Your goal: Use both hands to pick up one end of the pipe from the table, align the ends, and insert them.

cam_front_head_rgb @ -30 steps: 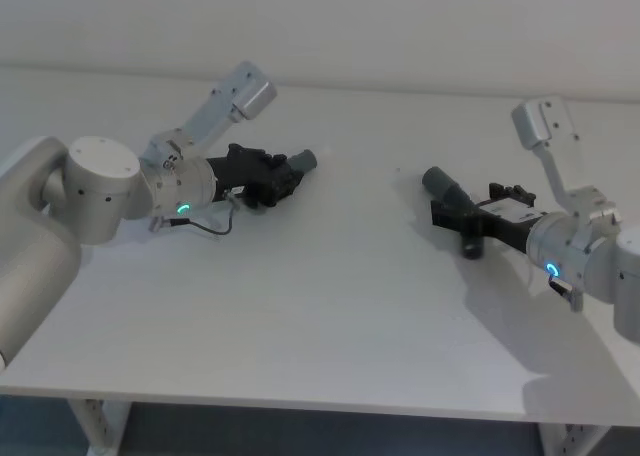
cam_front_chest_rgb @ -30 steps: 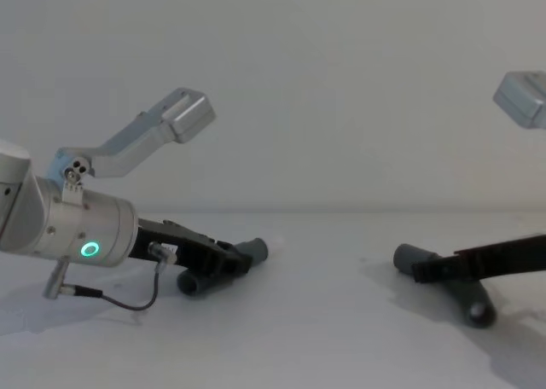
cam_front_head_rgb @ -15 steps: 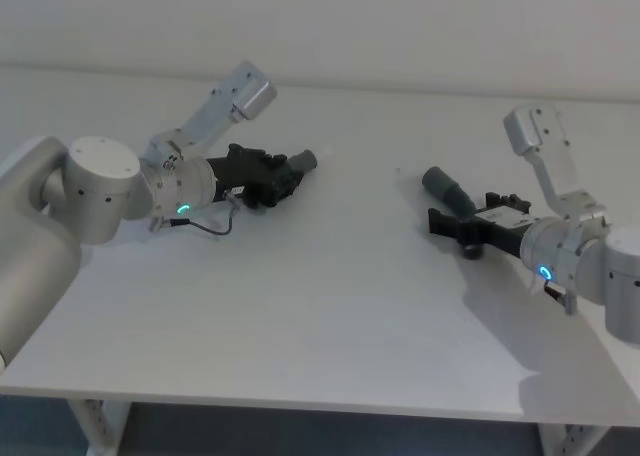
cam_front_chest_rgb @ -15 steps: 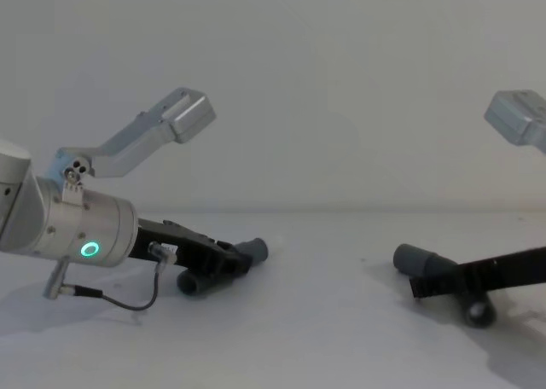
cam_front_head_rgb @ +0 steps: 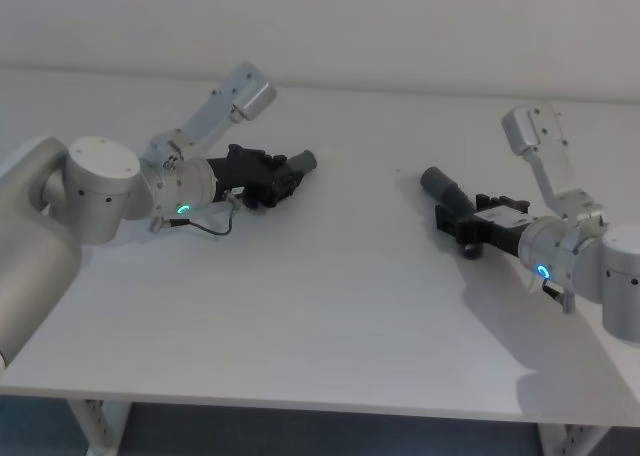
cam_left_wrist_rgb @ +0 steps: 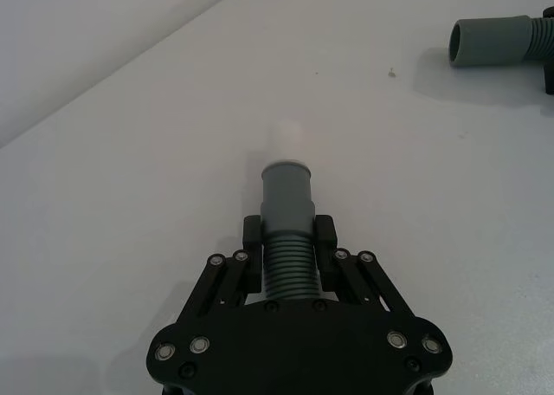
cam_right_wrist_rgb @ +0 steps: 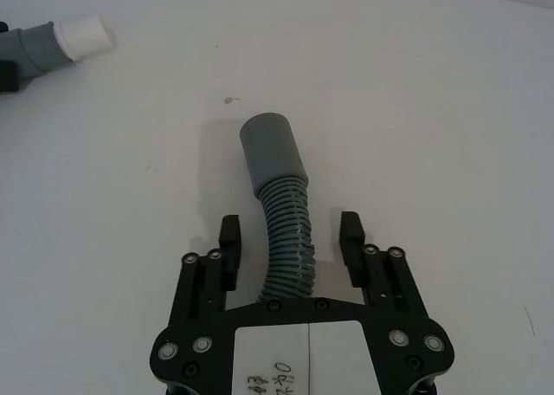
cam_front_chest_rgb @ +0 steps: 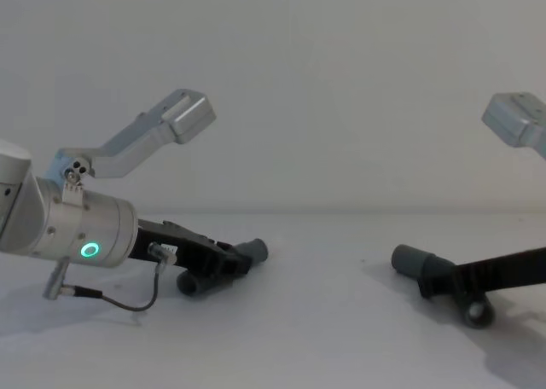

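White table [cam_front_head_rgb: 330, 306] bears both pipe halves, well apart. Left piece [cam_left_wrist_rgb: 288, 269], ribbed dark grey with a whitish-tipped cuff [cam_left_wrist_rgb: 286, 191], sits at table level, pinched by the left gripper [cam_left_wrist_rgb: 287, 236]. Right piece [cam_right_wrist_rgb: 288, 226], with a plain wider cuff [cam_right_wrist_rgb: 273, 152], lies between the right gripper's [cam_right_wrist_rgb: 290, 239] spread fingers. Step in hand looks like grasping; next move likely calls for closing, lifting and aligning.

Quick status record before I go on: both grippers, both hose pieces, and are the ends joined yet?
left gripper: shut on the tipped hose piece, gripping its ribs
right gripper: open, fingers either side of the plain-cuff hose piece, not touching it
plain-cuff hose piece: lying on the table
cuffs: far apart, not joined
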### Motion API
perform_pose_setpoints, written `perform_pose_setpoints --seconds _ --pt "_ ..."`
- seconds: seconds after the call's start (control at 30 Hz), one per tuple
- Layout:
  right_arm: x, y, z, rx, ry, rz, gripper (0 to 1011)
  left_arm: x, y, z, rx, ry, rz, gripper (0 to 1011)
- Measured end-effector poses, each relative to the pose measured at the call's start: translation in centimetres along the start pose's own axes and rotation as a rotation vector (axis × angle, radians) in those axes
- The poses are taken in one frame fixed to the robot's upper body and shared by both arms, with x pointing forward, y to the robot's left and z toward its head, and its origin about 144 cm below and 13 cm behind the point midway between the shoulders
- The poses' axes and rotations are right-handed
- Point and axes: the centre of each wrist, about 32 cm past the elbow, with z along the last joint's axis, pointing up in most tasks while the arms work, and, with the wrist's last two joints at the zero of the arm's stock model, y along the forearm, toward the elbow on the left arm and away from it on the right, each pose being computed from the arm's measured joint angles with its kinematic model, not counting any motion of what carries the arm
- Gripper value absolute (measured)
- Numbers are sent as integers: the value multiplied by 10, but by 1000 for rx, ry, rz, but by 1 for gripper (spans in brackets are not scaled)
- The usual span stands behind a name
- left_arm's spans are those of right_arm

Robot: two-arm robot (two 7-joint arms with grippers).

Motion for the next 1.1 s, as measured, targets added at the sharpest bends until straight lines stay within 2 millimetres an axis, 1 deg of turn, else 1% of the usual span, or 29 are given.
perform_pose_setpoints --seconds 0.03,0.1,0.13,0.17,0.2,0.23,0.27,0.37,0.47,0.83,1.1 --pt "0 0 0 0 0 0 660 0 0 0 0 0 0 347" --pt "0 0 0 -1 0 0 601 0 0 0 0 0 0 347" --pt "0 0 0 -1 0 0 552 0 0 0 0 0 0 347" --pt "0 0 0 -2 0 0 531 0 0 0 0 0 0 347" --pt "0 0 0 -2 0 -1 489 0 0 0 0 0 0 347" --pt "0 1 0 -2 1 -1 489 0 0 0 0 0 0 347" --pt "0 1 0 -3 1 -1 456 0 0 0 0 0 0 347" --pt "0 1 0 -4 0 -2 330 0 0 0 0 0 0 347" --pt "0 1 0 -4 0 -2 274 0 0 0 0 0 0 347" --pt "0 0 -2 3 2 -3 274 1 0 2 -2 -13 -2 347" --pt "-2 -5 -4 72 -1 8 274 6 1 12 -22 -63 -3 347"
